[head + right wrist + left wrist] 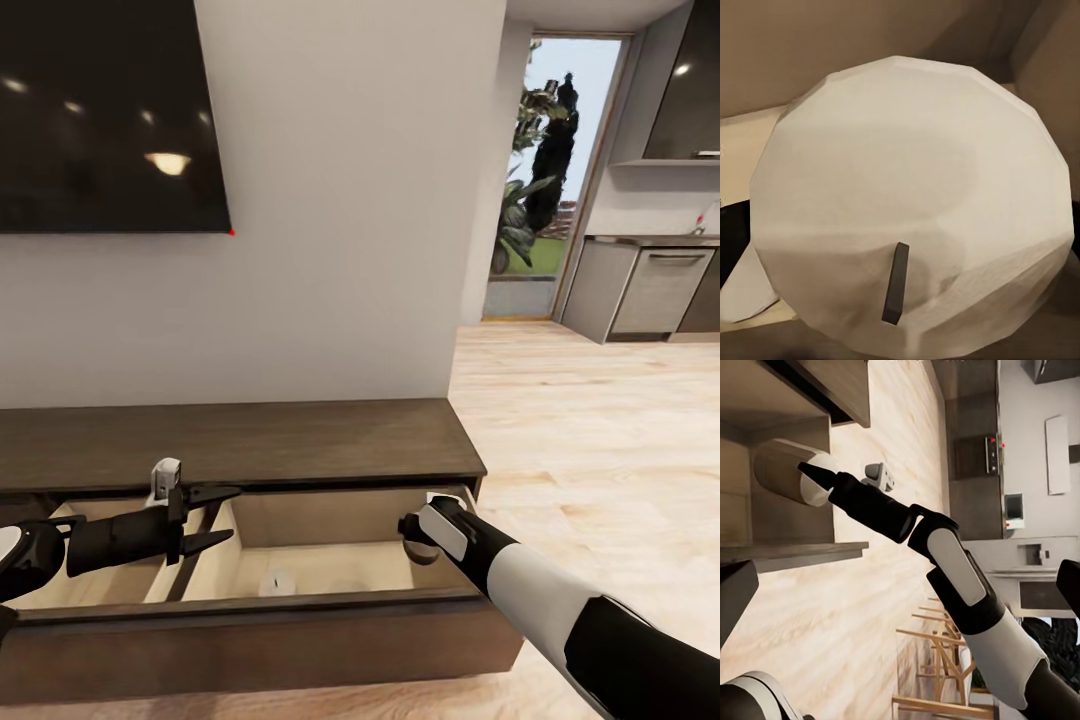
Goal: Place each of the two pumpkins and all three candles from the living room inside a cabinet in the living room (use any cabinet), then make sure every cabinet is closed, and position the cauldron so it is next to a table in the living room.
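The cabinet (250, 440) has its drawer (300, 610) pulled out. The right hand (420, 535) reaches into the drawer's right end, gripping a candle (915, 202) just above the drawer floor. Another candle (277, 583) stands mid-drawer. The left hand (225, 515) hovers open over the drawer's left part.

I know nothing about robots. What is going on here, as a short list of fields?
Place: living room, under a wall TV
Cabinet: low dark wood cabinet, its drawer pulled open
Right claw: right claw shut on a candle, held inside the drawer
Left claw: left claw open, empty, over the drawer
Already in drawer: another candle
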Motion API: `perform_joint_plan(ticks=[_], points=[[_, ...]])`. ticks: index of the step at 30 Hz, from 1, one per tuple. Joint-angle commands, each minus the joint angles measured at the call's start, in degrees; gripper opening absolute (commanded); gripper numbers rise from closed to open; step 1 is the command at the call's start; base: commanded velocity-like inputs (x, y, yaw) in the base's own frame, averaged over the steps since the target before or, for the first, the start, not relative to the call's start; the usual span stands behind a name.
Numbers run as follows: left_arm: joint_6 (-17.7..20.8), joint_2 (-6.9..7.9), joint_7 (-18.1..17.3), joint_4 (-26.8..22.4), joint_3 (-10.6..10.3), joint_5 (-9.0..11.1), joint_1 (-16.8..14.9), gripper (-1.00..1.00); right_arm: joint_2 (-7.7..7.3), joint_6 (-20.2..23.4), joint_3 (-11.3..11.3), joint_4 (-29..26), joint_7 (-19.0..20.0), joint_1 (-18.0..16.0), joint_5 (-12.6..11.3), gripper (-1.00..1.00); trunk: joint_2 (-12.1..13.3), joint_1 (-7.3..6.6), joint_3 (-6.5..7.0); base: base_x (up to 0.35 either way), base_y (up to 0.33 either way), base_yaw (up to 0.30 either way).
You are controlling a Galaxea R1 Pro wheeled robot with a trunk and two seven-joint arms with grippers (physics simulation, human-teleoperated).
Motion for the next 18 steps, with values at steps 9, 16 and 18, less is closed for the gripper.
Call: perform_joint_plan(ticks=[9,16,18], points=[[0.00,0.04,0.53,-0.02,-0.09,0.60,-0.05,1.00,-0.08,0.11,0.41,-0.08,-0.41,-0.07,-0.40,-1.00,-0.03,0.00,-0.06,0.081,0.019,0.000],[0.01,0.04,0.53,0.06,-0.05,0.60,-0.05,1.00,-0.07,0.11,0.41,-0.08,-0.41,-0.07,-0.40,-1.00,-0.03,0.00,-0.06,0.024,0.008,0.000],[0.01,0.04,0.53,0.07,-0.04,0.60,-0.05,1.00,-0.03,0.11,0.41,-0.08,-0.41,-0.07,-0.40,-1.00,-0.04,0.03,-0.28,0.001,0.000,0.000]])
